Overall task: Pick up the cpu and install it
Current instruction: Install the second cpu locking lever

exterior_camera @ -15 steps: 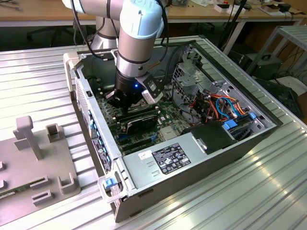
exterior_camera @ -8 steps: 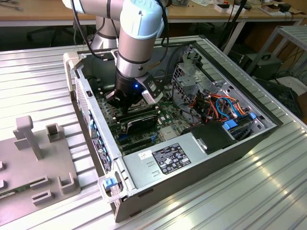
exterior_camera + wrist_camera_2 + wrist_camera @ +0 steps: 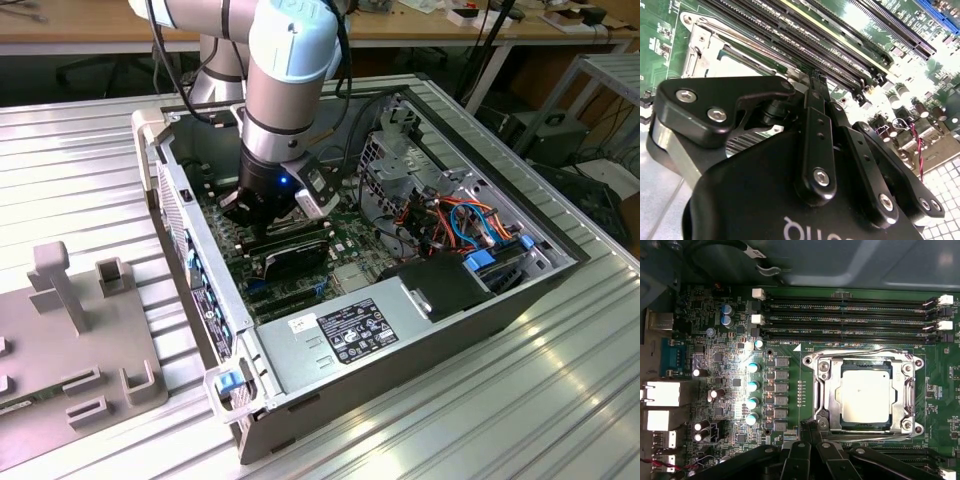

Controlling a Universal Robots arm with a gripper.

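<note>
The cpu [image 3: 866,395], a silver-grey square, lies flat in the socket on the green motherboard, and the socket's metal frame [image 3: 822,390] sits around it. My gripper [image 3: 808,426] hovers beside the socket's edge, apart from the cpu, its black fingers [image 3: 801,450] pressed together with nothing between them. In the second wrist view the gripper [image 3: 815,80] points down at the board next to the socket frame [image 3: 694,57]. In the exterior view the gripper [image 3: 262,215] reaches down inside the open computer case [image 3: 200,290].
Long black memory slots [image 3: 845,320] run along one side of the socket, and capacitors [image 3: 753,385] stand on another side. In the case, the power supply [image 3: 350,335] is near the front, with coloured cables [image 3: 465,220] at the exterior view's right. A grey fixture plate [image 3: 70,340] lies outside the case.
</note>
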